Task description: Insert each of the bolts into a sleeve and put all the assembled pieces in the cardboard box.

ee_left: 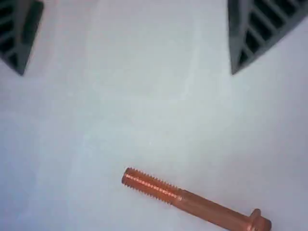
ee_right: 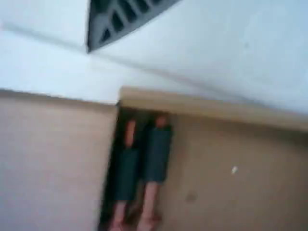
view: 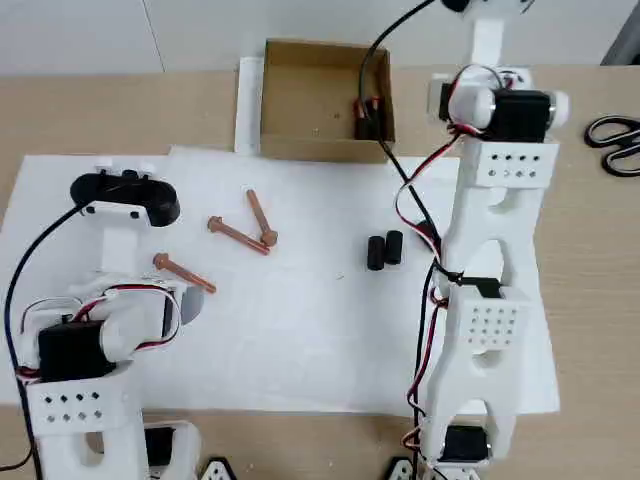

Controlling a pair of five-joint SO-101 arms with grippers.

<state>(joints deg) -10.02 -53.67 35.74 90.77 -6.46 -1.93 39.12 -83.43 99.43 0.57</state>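
The left end effector (ee_left: pixel 127 72) hangs over the white sheet (view: pixel 300 340) with its two dark fingers (ee_left: pixel 255 33) set wide apart and nothing between them. A copper bolt (ee_left: pixel 192 199) lies flat on the sheet close by, touching neither finger. In the high view this bolt (view: pixel 183 272) sits just beside the left arm's wrist. Two more bolts (view: pixel 238 236) lie at its 1 o'clock, the head of one meeting the tip of the other in a narrow V. Well apart from them, at their 3 o'clock, two black sleeves (view: pixel 384 249) lie side by side and touching, near the right arm's cables. The cardboard box (view: pixel 300 70) stands open on the desk (view: pixel 100 110) at the sheet's 12 o'clock edge. Two assembled pieces (view: pixel 368 115) rest in its 3 o'clock corner, against the wall. The right end effector (ee_right: pixel 115 24) is poised above that corner, and I cannot tell whether it is apart or together. Its wrist view shows the pair of assembled pieces (ee_right: pixel 156 154) lying parallel, copper ends poking from each dark sleeve. Scissors (view: pixel 615 140) lie at the desk's 3 o'clock edge.
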